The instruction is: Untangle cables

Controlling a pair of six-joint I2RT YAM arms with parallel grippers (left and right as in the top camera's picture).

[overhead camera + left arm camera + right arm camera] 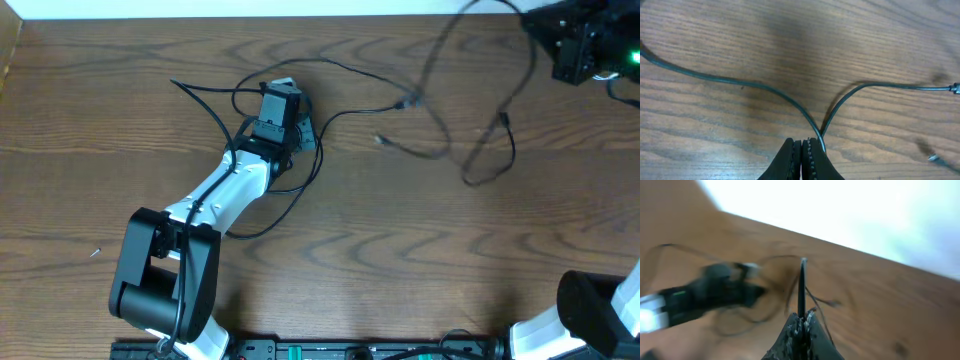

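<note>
The left gripper (802, 146) clenches the black cable (740, 82), which forks forward from its tips. The right gripper (801, 319), well apart, grips a dark strand (801, 285).

Black cable (705, 76), brown wood-grain table (400, 250), white arm (225, 185)

It looked like a robotics lab or test bench, not a home. A bare wood-grain counter (420, 240) carried two white-and-black robot arms, the left arm (225, 190) and the right arm (600, 310). Both rose from its near edge, beside a black rail (330, 350) of electronics with green parts. A plain white surface (250, 8) ran along the far edge.
</note>
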